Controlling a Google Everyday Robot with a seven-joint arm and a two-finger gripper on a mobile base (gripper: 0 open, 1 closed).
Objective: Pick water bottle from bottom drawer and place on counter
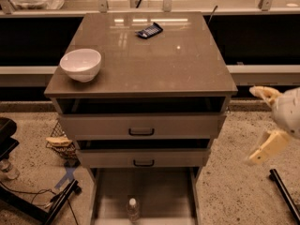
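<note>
The water bottle (133,209), small and clear with a white cap, stands upright on the pale floor of the bottom drawer (159,191), which is pulled out at the bottom of the view. The counter (154,55) is the glossy grey-brown cabinet top. My gripper (262,124) is at the right edge, beside the cabinet at drawer height, well away from the bottle. Its two pale fingers (268,146) are spread apart and hold nothing.
A white bowl (80,64) sits on the counter's left front. A dark flat packet (149,30) lies at its back. Two upper drawers with black handles (141,131) stand slightly open. A black stand (28,205) is at lower left, a dark bar (283,191) at lower right.
</note>
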